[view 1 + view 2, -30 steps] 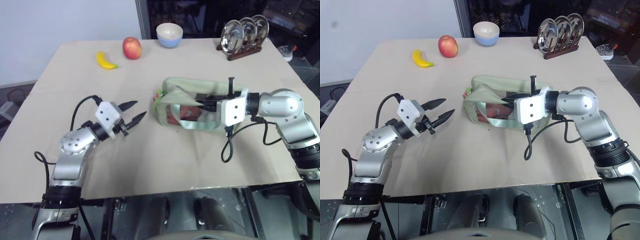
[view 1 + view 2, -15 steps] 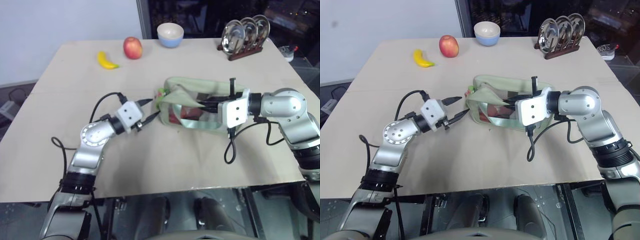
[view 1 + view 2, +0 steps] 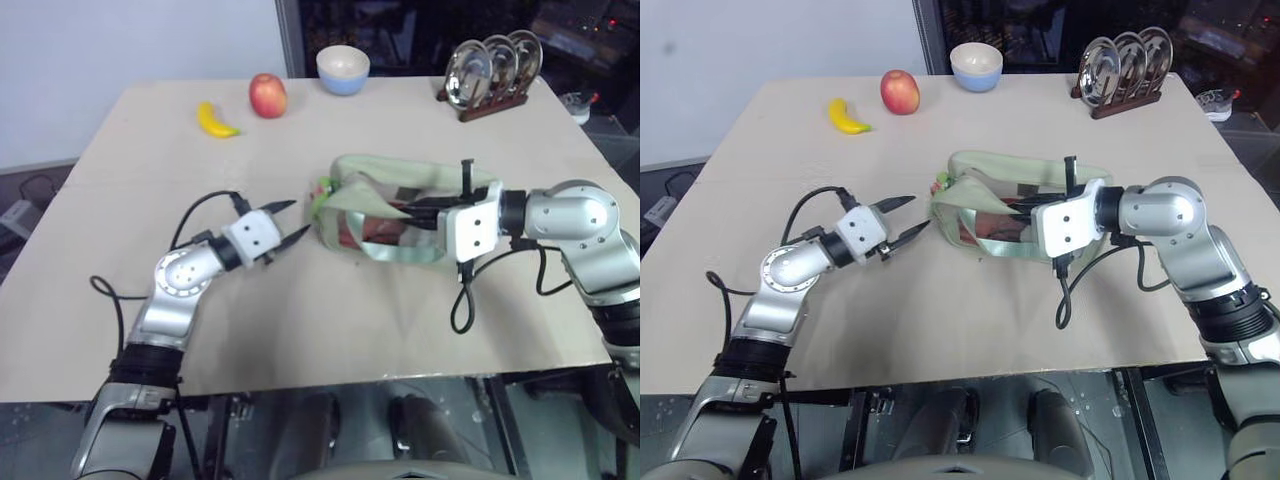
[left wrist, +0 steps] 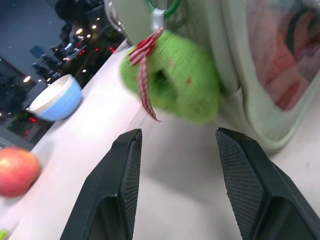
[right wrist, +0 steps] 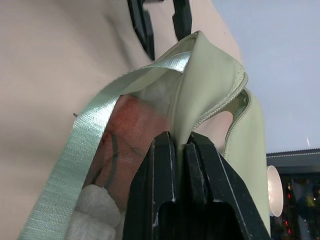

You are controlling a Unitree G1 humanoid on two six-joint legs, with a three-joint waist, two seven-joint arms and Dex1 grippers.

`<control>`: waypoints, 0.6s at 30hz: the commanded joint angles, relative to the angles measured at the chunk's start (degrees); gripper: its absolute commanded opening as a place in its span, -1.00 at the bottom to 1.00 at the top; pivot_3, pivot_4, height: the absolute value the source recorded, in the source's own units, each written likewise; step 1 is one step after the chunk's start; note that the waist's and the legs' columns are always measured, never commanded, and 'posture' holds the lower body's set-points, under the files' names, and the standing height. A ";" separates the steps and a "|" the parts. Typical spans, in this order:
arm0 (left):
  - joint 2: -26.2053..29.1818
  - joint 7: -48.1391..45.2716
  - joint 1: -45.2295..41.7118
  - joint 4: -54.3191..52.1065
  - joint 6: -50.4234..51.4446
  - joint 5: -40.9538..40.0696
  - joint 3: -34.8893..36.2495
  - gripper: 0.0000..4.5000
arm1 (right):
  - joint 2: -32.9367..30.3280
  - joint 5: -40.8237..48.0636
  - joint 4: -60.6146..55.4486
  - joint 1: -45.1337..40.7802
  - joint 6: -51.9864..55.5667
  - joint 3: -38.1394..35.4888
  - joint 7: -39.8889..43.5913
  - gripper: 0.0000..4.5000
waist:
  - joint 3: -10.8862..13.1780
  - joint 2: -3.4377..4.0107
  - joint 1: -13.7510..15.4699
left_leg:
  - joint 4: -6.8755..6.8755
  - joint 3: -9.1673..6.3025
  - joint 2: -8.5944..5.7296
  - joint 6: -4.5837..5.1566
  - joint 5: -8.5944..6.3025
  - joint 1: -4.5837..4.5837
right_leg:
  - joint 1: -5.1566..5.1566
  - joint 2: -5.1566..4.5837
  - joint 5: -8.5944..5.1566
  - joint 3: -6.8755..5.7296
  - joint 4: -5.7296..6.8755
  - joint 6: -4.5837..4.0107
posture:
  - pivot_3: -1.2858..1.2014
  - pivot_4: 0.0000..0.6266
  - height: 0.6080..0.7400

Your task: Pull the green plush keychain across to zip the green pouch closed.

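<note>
Seen from the head, with the green pouch (image 3: 405, 215) as landmark: lies mid-table, lime green plush keychain (image 3: 322, 190) hanging at its left end. Left gripper (image 3: 290, 222) just short of that end, fingers apart, nothing between them. Right gripper (image 3: 1024, 208) at the pouch's right part, fingers together on pouch fabric. Far behind the pouch – banana (image 3: 214, 120), apple (image 3: 267, 95), bowl (image 3: 342, 69), plate rack (image 3: 490, 70).

Left wrist view: keychain (image 4: 175, 82) just past the open fingers (image 4: 117, 187), dangling by a ring and a red checked ribbon (image 4: 144, 70) from the pouch's end. Not yet touched.

Right wrist view: fingers (image 5: 165, 175) clamped on a fold of the pouch's edge beside the zip teeth; strap (image 5: 100, 125) runs alongside.

Risks, as judgement: could close on the ribbon alone or squash the soft plush and slip off; a hard pull might drag the pouch or tear the fold from the right grip.

Hard to make out – zip slider itself, how far the zip stands open, the red contents.
</note>
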 commanded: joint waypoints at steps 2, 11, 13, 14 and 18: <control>-0.42 0.79 -0.44 -0.12 -3.16 0.00 0.17 0.07 | -0.56 0.55 -2.05 -0.04 0.28 -1.53 -0.27 -1.00 | 0.00 0.00 0.10 | 0.02 -0.01 -0.02 0.00 0.00 0.00 | 0.01 -0.02 0.00 0.00 0.00 0.00 | 0.03 -0.52 1.00; -6.12 5.57 -5.58 3.84 -4.13 4.89 -3.41 0.07 | -0.23 0.60 -3.19 0.29 1.51 -1.54 -0.56 -1.00 | 0.00 0.00 0.08 | 0.03 0.00 -0.02 0.01 0.00 -0.01 | 0.01 0.06 0.00 -0.05 0.03 0.01 | 0.03 -0.52 1.00; -6.78 6.46 -6.18 4.64 -4.41 5.83 -3.88 0.07 | -0.28 0.61 -3.51 0.51 1.71 -1.61 -0.57 -1.00 | 0.00 -0.01 0.11 | 0.04 0.00 -0.04 0.01 0.00 -0.01 | 0.01 0.08 0.00 -0.06 0.03 0.01 | 0.03 -0.52 1.00; -7.08 6.78 -6.31 4.79 -4.49 6.06 -4.00 0.07 | -0.30 0.62 -3.64 0.61 1.82 -1.66 -0.59 -1.00 | 0.00 -0.01 0.11 | 0.04 0.00 -0.04 0.01 0.00 -0.01 | 0.01 0.08 0.00 -0.07 0.04 0.01 | 0.03 -0.52 1.00; -7.98 7.14 -6.03 4.70 -5.18 6.15 -4.34 -0.35 | -0.28 0.52 -3.90 0.75 2.22 -1.81 -0.70 -1.00 | 0.00 -0.01 0.07 | 0.05 0.01 -0.05 0.01 0.00 -0.01 | 0.01 0.09 0.01 -0.06 0.05 0.01 | 0.03 -0.52 1.00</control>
